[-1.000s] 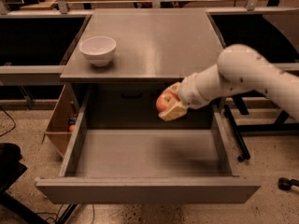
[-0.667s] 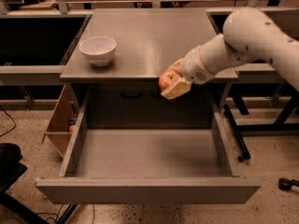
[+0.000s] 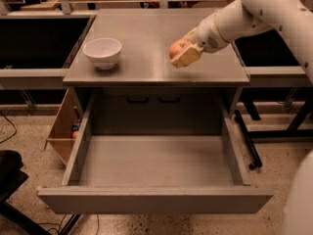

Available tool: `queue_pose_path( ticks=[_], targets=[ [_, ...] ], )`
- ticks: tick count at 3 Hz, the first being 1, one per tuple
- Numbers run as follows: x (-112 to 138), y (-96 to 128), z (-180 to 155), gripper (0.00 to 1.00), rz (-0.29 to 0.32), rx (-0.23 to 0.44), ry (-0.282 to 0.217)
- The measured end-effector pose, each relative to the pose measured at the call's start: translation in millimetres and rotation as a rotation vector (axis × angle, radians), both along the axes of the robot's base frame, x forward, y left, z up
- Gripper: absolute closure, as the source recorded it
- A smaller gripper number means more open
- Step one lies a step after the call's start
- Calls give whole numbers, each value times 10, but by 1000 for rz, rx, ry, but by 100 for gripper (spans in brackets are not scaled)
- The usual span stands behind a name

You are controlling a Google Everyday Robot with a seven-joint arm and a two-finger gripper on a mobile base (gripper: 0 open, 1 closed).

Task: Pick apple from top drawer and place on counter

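1. The apple [image 3: 175, 48], small, round and red-orange, is held over the right half of the counter [image 3: 146, 38]. It sits nearer the counter's front edge than its back edge, and inward from the front right corner.
2. The gripper [image 3: 182, 50] has the apple clamped between its two tan fingers, which are closed just enough to pinch the fruit. One finger shows below and in front of the apple, the other behind it.
3. The relation that matters for the next move is that the apple sits between the jaws with bare counter directly beneath it. It looks to hover slightly above the surface, though I cannot tell whether it touches.
4. The apple is round, so it has no long axis to line up. My judgement is that a short lowering and then an opening of the fingers would set it down.
5. The white arm [image 3: 244, 13] reaches in from beyond the counter's right edge. It is the only arm.
6. A white bowl [image 3: 102, 52] stands near the front left corner, well apart from the apple.
7. Below the front edge, the top drawer [image 3: 156, 199] is pulled fully open, and nothing is visible inside it.
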State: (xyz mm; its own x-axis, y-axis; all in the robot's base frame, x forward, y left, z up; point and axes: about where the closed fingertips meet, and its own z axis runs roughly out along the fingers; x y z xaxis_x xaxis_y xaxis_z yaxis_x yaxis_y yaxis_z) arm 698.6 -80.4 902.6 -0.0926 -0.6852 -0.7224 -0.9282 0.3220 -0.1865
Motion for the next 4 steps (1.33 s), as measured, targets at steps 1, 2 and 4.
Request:
queue_pose_path(
  ticks=[1, 2, 4],
  targets=[
    [506, -42, 68, 100, -85, 85, 0],
    [1085, -100, 25, 100, -218, 144, -1],
    [1606, -334, -365, 100, -431, 182, 45]
  ],
)
